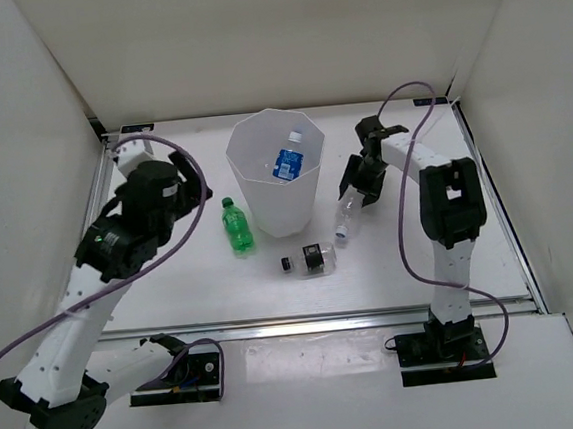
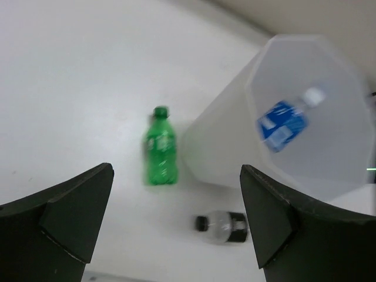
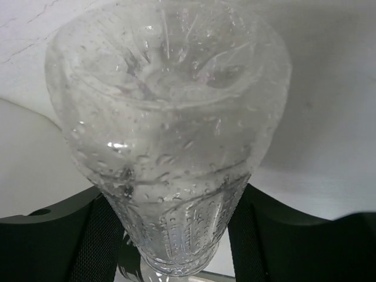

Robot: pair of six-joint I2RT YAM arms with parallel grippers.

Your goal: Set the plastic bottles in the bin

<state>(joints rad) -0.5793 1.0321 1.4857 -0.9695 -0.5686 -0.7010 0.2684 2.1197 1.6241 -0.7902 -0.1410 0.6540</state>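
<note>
The white faceted bin (image 1: 278,213) stands at the table's middle back, with a blue-labelled clear bottle (image 1: 288,161) lying inside. Left of the bin a green bottle (image 1: 236,227) lies on the table. In front of the bin lies a short clear bottle with a black label and cap (image 1: 314,259). My left gripper (image 1: 196,194) hangs open and empty above the table, left of the bin. My right gripper (image 1: 361,183) is shut on a plain clear bottle (image 1: 347,214) just right of the bin. In the right wrist view this bottle (image 3: 170,129) fills the frame, with a pad (image 3: 59,241) on each side.
The left wrist view looks down past the left gripper (image 2: 176,217) at the green bottle (image 2: 160,154), the bin wall (image 2: 223,147), the blue-labelled bottle (image 2: 283,124) and the short bottle (image 2: 223,226). White walls close in the table on three sides.
</note>
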